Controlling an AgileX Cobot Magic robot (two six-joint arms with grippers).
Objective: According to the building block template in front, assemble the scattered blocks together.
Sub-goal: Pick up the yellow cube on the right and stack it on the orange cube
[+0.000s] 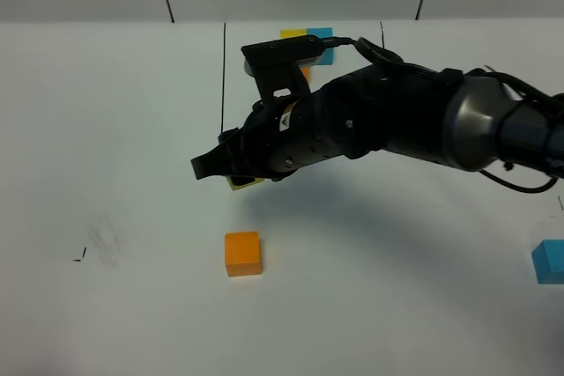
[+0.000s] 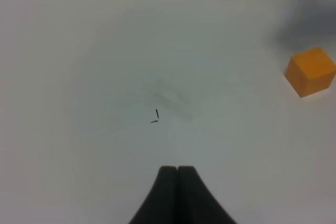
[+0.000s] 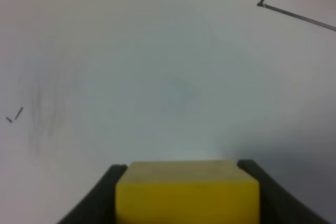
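Over the middle of the table [image 1: 106, 129], the right gripper [image 1: 216, 165] pinches the yellow block [image 3: 187, 195]. Near edge: orange block [image 1: 242, 254]. Right edge: blue block [image 1: 548, 261], well apart. Far edge: template [image 1: 319, 44], partly hidden. The left gripper [image 2: 177, 182] is pressed together. Nothing looks assembled yet away from the template.

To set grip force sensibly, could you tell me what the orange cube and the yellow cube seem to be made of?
The orange cube: likely painted wood or dense foam, matte; even colour, no glints, crisp edges. The yellow cube: same matte look; one face appears paler, hinting at wood, but blur leaves it open.
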